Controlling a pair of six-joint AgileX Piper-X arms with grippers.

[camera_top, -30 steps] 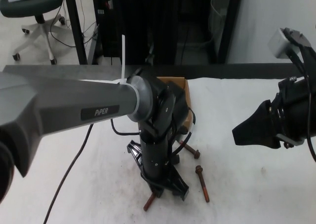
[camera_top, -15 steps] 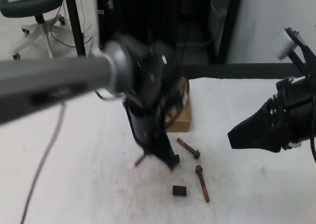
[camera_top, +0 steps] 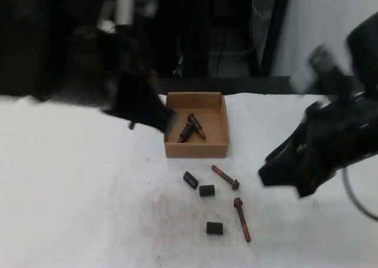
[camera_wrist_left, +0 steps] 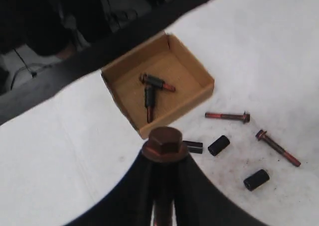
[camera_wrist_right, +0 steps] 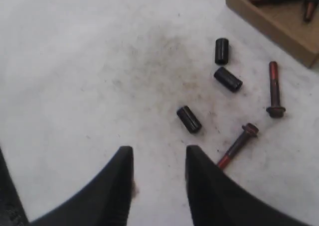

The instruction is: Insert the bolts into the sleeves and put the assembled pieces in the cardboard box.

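- The desk (camera_top: 82, 209) is covered with a white cloth, which is stained darker on the near side of the cardboard box.
- The cardboard box (camera_top: 196, 149) is set with its top open near the far edge of the desk, about midway along that edge.
- Two assembled pieces (camera_top: 190, 127) are seen lying close together inside the box; each is a reddish bolt with a dark sleeve on its shank.
- Three loose sleeves (camera_top: 207, 190) are scattered on the desk on the near side of the box. Two are laid just beside each other close to the box's near wall, and the third is found apart from them, closer to the near edge.
- Two loose bolts (camera_top: 241, 219) are laid flat on the cloth, on the side of the sleeves toward the desk's right edge. One is near the box's near right corner, the other closer to the near edge; no sleeve is touched by either.
- The left tool (camera_wrist_left: 163, 160) is clenched on a bolt (camera_wrist_left: 163, 142), whose hexagonal head stands out past the fingertips. The tool is held above the desk, beside the box on the side of the desk's left edge.
- The right tool (camera_wrist_right: 157, 159) is released, with nothing between its fingers. It is held above the desk toward the right edge, near the loose bolts.
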